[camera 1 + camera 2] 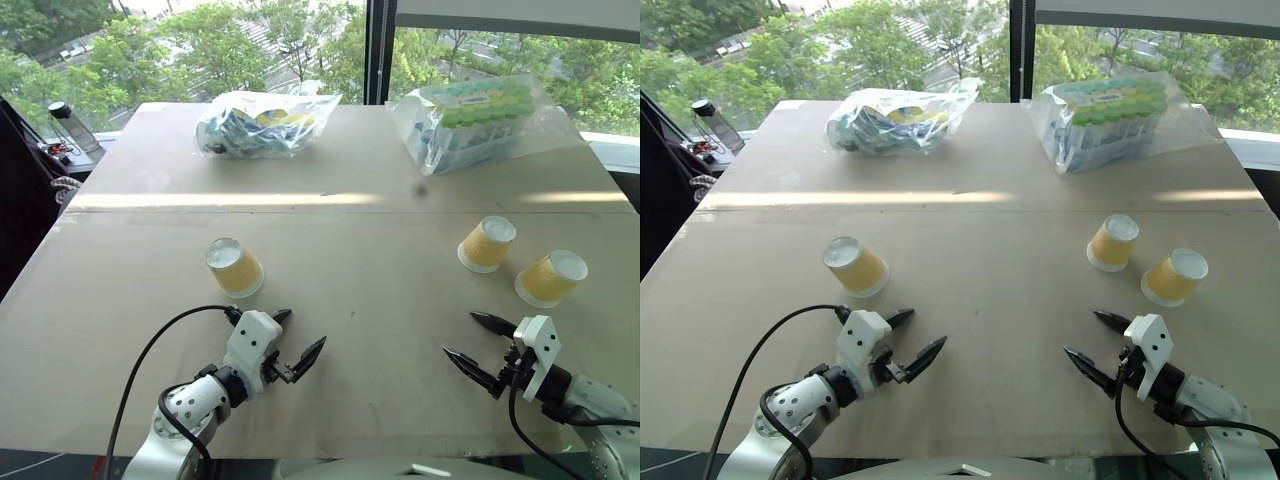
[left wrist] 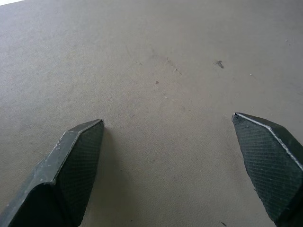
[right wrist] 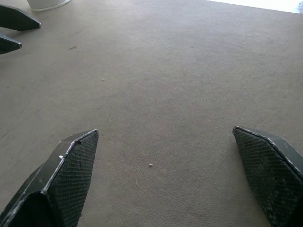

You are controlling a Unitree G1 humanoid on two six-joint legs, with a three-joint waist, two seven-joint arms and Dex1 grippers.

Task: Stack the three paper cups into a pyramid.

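Three unmarked paper cups [image 1: 235, 267] apart on table [image 1: 340, 290], left end effector [image 1: 296, 338] released, right end effector [image 1: 470, 340] released

A paper cup [image 3: 47, 4] beside the left gripper [image 3: 12, 30] is cut by the frame edge — just its white rim shows; bag [image 1: 268, 122] contents unreadable.

Bare table [image 1: 350, 290] mid, cups [image 1: 235, 267] [image 1: 487, 244] [image 1: 551, 278] at sides, bags [image 1: 265, 122] [image 1: 470, 122] far back
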